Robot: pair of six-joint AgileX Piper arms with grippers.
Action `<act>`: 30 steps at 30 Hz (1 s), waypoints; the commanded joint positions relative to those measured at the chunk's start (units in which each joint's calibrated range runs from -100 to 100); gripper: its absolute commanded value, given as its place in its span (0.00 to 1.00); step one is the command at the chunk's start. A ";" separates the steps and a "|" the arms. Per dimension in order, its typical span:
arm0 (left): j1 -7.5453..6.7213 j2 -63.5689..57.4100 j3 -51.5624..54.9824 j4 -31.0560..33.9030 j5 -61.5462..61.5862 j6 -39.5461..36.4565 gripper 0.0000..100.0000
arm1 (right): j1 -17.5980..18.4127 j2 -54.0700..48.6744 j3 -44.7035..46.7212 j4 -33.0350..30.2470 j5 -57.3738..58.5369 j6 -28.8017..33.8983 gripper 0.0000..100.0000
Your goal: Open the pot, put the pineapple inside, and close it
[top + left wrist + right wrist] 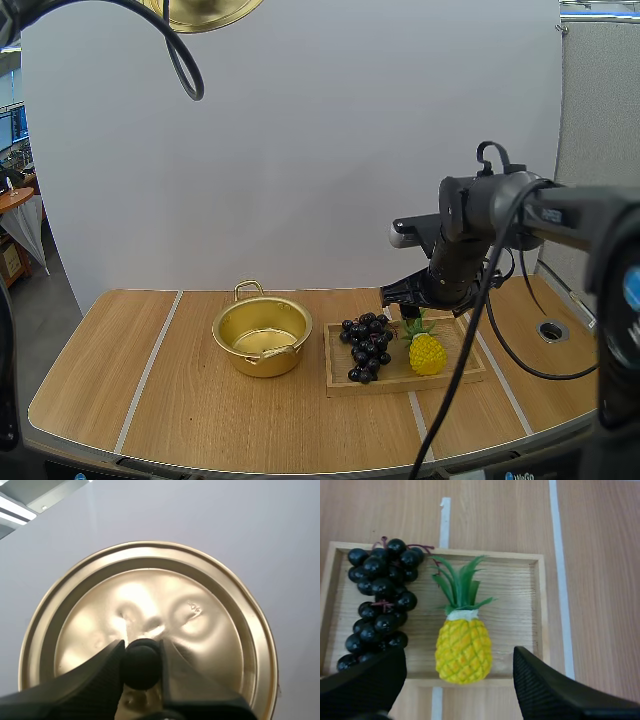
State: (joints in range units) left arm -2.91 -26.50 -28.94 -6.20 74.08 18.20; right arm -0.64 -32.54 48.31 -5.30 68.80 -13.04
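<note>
pickup step: left end effector grips lid aloft; pot open on counter. right end effector spread over pineapple on tray; next likely needs descent, then pinch.

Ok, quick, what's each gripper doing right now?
Left gripper: shut on the lid, pinching its black knob.
Right gripper: open, holding nothing, over the pineapple on the wooden tray.
</note>
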 commanded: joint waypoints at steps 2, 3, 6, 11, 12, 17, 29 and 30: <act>-0.16 -0.27 -0.48 0.50 -1.91 -0.61 0.00 | -3.10 6.47 -0.34 0.45 -4.19 -2.34 1.00; -0.16 -0.27 -0.48 0.50 -1.91 -0.61 0.00 | -3.10 6.81 -0.34 0.83 -4.19 -2.96 1.00; -0.16 -0.27 -0.48 0.50 -1.91 -0.61 0.00 | -3.10 7.25 -0.34 4.97 -4.38 -5.87 1.00; -0.16 -0.27 -0.48 0.50 -1.91 -0.61 0.00 | -3.10 7.53 0.14 8.29 -5.92 -8.44 1.00; -0.16 -0.27 -0.48 0.50 -1.91 -0.61 0.00 | -3.10 7.89 0.29 8.29 -6.09 -8.53 1.00; -0.16 -0.27 -0.48 0.50 -1.91 -0.61 0.00 | -3.10 11.53 0.84 8.07 -6.76 -8.53 1.00; -0.16 -0.27 -0.48 0.50 -1.91 -0.61 0.00 | -3.10 17.98 0.88 7.05 -12.71 -8.22 1.00; -0.16 -0.27 -0.48 0.50 -1.91 -0.61 0.00 | -3.10 18.45 0.88 7.05 -12.71 -8.22 1.00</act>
State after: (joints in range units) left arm -2.91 -26.50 -28.94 -6.20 74.08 18.20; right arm -3.52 -16.14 48.99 2.32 58.27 -20.98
